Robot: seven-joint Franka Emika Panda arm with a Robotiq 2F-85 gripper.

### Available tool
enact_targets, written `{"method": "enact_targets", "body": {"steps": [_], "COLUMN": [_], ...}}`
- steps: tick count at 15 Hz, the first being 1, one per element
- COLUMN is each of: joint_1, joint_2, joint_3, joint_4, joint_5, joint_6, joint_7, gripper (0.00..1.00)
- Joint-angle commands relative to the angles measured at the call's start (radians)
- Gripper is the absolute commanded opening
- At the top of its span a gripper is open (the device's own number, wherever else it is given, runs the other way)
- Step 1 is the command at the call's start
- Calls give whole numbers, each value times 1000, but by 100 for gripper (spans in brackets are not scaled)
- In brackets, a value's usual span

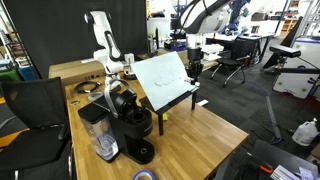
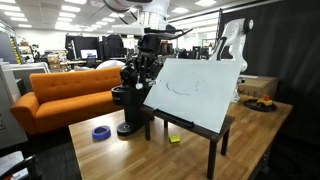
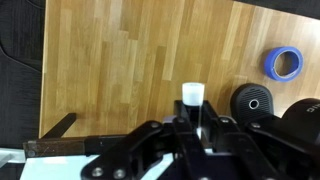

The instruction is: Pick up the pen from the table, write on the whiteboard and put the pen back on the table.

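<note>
Your table [image 3: 120,70] shows butcher-block wood under a smooth, lightly satin finish, its grain clear across the planks. The whiteboard [image 2: 195,90] is a smooth white panel. The coffee machine [image 1: 130,125] reads as glossy black plastic; the gripper [image 3: 192,120] is matt black, and the pen [image 3: 192,97] ends in whitish plastic. 1 orange sofa [image 2: 70,95] looks leather-smooth — the cardboard box [image 1: 75,70] dull, papery brown.

White arm [image 1: 103,38] bent, elbow high; tool [image 3: 192,128] pointing down, clamped on pen [image 3: 192,96].
</note>
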Motion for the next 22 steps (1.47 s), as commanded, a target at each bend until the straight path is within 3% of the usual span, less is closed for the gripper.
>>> {"method": "enact_targets", "body": {"steps": [1, 8, 22], "joint_1": [21, 47, 55], "joint_2": [-3, 47, 282], "joint_3": [-8, -1, 20], "joint_4": [2, 69, 380], "joint_5": [-17, -15, -24], "joint_6": [44, 78, 37], "joint_7": [15, 31, 61], "gripper": [5, 5, 5]}}
